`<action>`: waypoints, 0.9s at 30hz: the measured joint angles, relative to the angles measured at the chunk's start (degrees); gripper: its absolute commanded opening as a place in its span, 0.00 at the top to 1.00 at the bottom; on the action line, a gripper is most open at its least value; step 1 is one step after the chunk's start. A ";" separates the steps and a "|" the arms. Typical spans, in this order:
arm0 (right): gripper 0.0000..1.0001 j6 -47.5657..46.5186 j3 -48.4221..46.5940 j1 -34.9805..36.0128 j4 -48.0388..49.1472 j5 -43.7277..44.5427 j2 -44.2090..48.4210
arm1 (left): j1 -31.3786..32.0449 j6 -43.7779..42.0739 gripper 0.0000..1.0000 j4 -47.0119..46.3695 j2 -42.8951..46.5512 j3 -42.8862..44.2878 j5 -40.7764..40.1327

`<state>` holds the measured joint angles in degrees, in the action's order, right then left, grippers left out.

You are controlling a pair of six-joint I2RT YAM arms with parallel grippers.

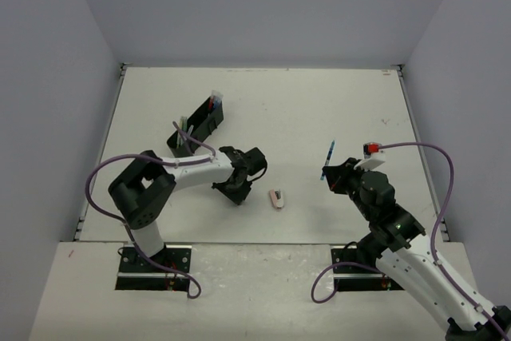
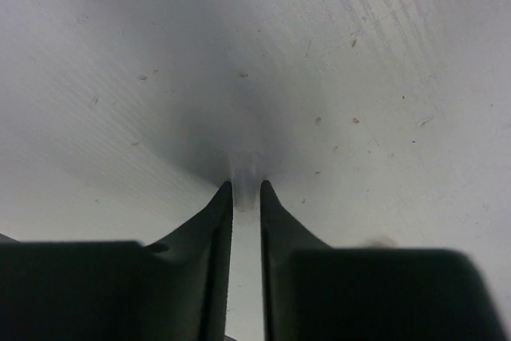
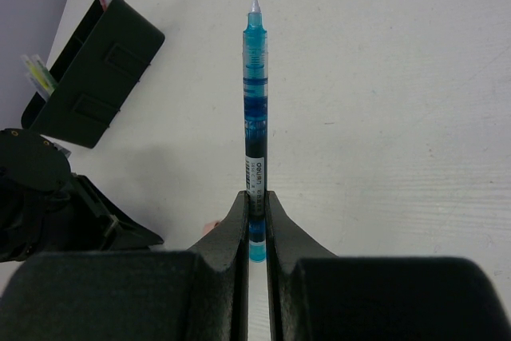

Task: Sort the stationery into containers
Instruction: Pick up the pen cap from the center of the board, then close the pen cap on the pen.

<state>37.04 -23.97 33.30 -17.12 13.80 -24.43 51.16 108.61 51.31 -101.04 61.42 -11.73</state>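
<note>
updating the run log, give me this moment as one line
left claw: pale item between jaws, grip unclear | right claw: shut on blue pen | eraser: loose on table | tray: holds pens

Overall light: bright, even, diffuse, from overhead; no glare on the white table (image 1: 319, 109).
Top view shadows: faint, soft-edged, short, just beneath both arms.
Top view sharpness: moderate; small items grainy, fine detail lost.
Top view distortion: mild wide-angle spread, table edges slanting outward toward the bottom.
Left wrist view: dim; grey shadow pooled on the table ahead of the left gripper (image 2: 245, 193), brighter toward the edges.
Left wrist focus: table specks fairly crisp; near black finger bases blurred, featureless.
Right wrist view: well lit; blue pen (image 3: 255, 109) sharp, black tray (image 3: 92, 77) clear, right gripper (image 3: 255, 201) bases soft-edged.
</note>
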 measured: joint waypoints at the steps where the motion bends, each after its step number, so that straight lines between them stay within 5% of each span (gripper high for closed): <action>1: 1.00 0.00 0.00 0.00 0.00 0.00 0.00 | 0.00 0.04 0.98 -0.53 0.34 -0.46 0.12; 8: 1.00 -0.46 0.00 0.00 0.11 -3.25 -0.07 | 0.38 -0.83 1.00 -3.53 2.01 -2.42 -0.30; 15: 1.00 3.84 7.41 1.98 20.44 -31.07 -4.40 | 2.06 -21.89 1.00 -12.08 12.79 -4.01 -11.92; 21: 1.00 6.88 9.44 26.34 34.54 -30.09 -18.07 | 2.61 -53.89 1.00 -40.63 43.57 -16.44 -8.54; 27: 1.00 6.33 7.10 37.76 45.47 -18.54 -23.43 | 2.90 -67.35 1.00 -62.60 61.97 -27.91 1.68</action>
<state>43.37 -16.86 71.06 28.34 -4.74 -47.86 54.06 41.26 -11.29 -39.08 33.51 -10.05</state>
